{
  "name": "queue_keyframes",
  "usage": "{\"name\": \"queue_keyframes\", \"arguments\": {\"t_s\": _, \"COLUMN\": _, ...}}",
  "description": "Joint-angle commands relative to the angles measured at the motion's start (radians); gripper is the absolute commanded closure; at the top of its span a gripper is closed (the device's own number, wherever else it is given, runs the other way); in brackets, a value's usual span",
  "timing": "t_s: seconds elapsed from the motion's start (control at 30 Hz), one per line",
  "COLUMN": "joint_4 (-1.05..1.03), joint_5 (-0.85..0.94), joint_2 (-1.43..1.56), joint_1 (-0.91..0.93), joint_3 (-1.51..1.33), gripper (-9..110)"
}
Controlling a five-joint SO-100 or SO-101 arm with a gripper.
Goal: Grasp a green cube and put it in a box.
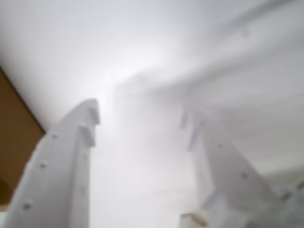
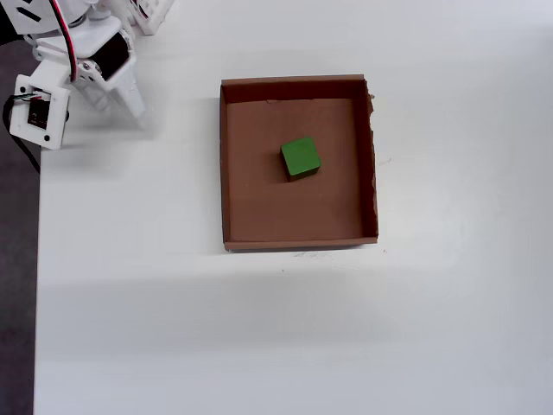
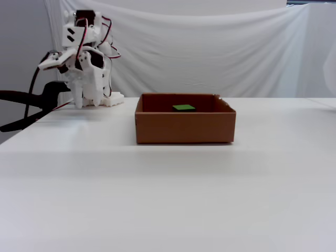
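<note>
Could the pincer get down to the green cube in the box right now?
Probably yes. The green cube lies alone near the middle of the box, open from above with low walls. The pincer hangs open and empty off to the left in the overhead view, nothing between.

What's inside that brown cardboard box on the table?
One green cube sits on the floor of the box, near the middle and clear of the walls. The rest of the floor is bare cardboard. From the side, the front wall hides all but the cube's top.
</note>
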State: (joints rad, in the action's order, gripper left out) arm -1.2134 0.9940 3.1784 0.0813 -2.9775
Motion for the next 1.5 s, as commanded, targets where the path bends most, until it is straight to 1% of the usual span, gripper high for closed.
{"name": "queue_keyframes", "arguments": {"t_s": 0.0, "joint_4": -0.020, "joint_5": -0.005, "joint_2": 0.006, "joint_1": 0.011, "joint_3": 0.006, "gripper": 80}}
{"name": "queue_keyframes", "arguments": {"t_s": 0.2, "joint_4": -0.020, "joint_5": -0.005, "joint_2": 0.006, "joint_1": 0.012, "joint_3": 0.006, "gripper": 80}}
{"name": "queue_keyframes", "arguments": {"t_s": 0.37, "joint_4": -0.020, "joint_5": -0.005, "joint_2": 0.006, "joint_1": -0.028, "joint_3": 0.006, "gripper": 80}}
{"name": "queue_keyframes", "arguments": {"t_s": 1.47, "joint_4": -0.020, "joint_5": -0.006, "joint_2": 0.006, "joint_1": -0.028, "joint_3": 0.006, "gripper": 80}}
